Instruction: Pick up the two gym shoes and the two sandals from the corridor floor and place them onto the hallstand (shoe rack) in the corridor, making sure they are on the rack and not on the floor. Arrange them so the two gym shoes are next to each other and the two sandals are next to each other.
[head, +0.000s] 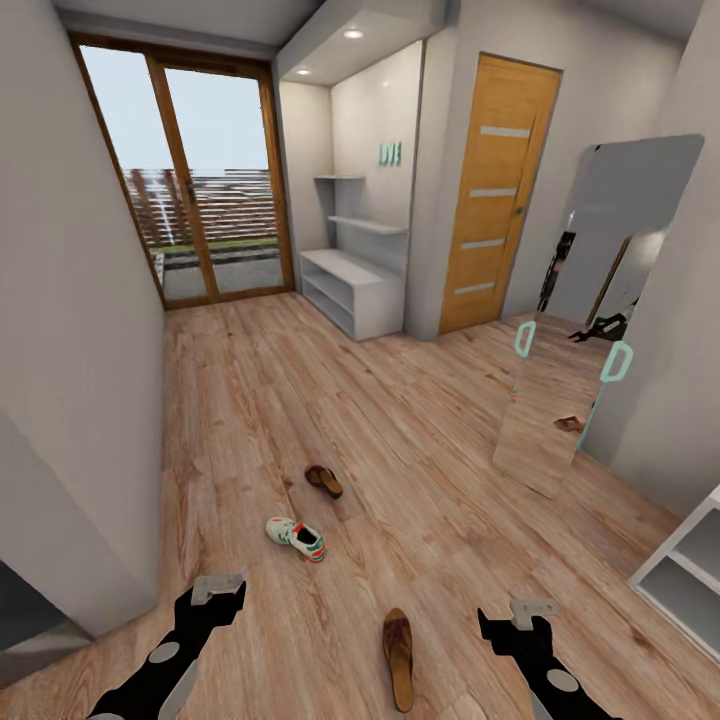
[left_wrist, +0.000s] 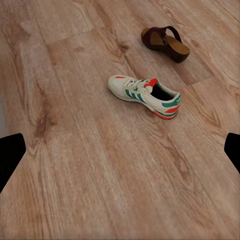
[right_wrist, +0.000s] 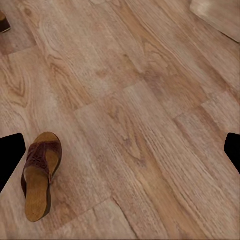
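From my head, I see my left gripper (head: 218, 590) and right gripper (head: 530, 610) held low, nothing between their fingers. One gym shoe (head: 296, 538) and two sandals (head: 324, 481) (head: 398, 657) lie on the corridor floor (head: 420, 440) — the hallstand (head: 345, 285) stands far off by the glass door, its shelves bare.

Left wrist: jaws spread wide, sneaker (left_wrist: 145, 95) ahead, sandal (left_wrist: 166, 43) beyond.

Right wrist: jaws apart, near sandal (right_wrist: 40, 174) off to one side — reaching now, I'd likely miss or nudge it.
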